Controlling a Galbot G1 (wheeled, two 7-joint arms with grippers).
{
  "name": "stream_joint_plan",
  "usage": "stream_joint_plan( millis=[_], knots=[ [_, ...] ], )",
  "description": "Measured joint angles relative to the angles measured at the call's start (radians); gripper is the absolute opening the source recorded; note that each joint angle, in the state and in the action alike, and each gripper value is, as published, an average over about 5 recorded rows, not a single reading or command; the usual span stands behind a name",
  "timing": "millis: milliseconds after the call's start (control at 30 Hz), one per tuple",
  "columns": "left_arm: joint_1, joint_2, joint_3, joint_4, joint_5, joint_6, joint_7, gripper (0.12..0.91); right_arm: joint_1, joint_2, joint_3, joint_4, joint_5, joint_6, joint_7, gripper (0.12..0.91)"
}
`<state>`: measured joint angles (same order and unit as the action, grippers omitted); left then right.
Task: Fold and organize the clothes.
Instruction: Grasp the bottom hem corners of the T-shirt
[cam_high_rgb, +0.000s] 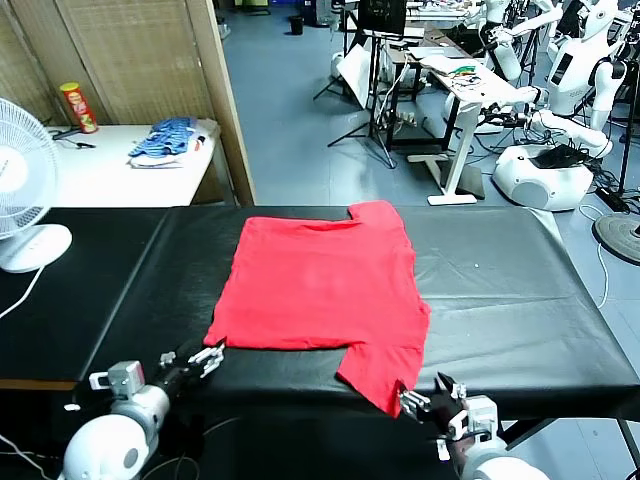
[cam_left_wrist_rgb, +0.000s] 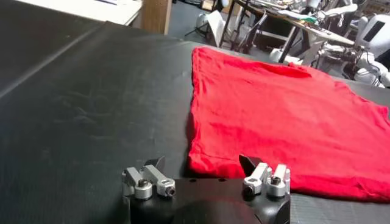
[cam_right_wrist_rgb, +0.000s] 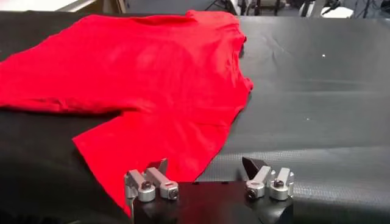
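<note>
Our left gripper (cam_high_rgb: 213, 354) sits spread at the red T-shirt's (cam_high_rgb: 325, 290) near left corner. Our right gripper (cam_high_rgb: 422, 397), also spread, sits by its hanging near sleeve. We see the shirt lying on the black table (cam_high_rgb: 510, 300).

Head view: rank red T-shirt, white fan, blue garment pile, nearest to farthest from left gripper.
From the left gripper:
1. Red T-shirt, its near corner right beside the gripper.
2. White fan, at the table's left edge.
3. Blue garment pile, on the far white table.
</note>
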<state>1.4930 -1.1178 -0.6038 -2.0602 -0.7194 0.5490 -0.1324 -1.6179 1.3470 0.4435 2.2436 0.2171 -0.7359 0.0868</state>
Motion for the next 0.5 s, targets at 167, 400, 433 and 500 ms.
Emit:
stream_joint_plan(
  millis=[167,400,433,500],
  knots=[
    [-0.011,-0.002,0.003,0.017,0.007,-0.01,0.005,0.768,0.006,0.008,-0.016,-0.012,-0.015,0.002,0.002,0.499],
    [-0.015,-0.009,0.016,0.037,0.003,-0.026,0.018,0.454,0.0,0.021,-0.025,-0.027,-0.021,0.003,0.018,0.157],
    [-0.013,-0.011,0.019,0.037,0.004,-0.027,0.02,0.404,-0.002,0.022,-0.026,-0.028,-0.021,0.003,0.021,0.131],
    [-0.009,-0.014,0.023,0.034,0.007,-0.03,0.024,0.286,-0.009,0.023,-0.025,-0.024,-0.022,0.004,0.029,0.122]
  ],
)
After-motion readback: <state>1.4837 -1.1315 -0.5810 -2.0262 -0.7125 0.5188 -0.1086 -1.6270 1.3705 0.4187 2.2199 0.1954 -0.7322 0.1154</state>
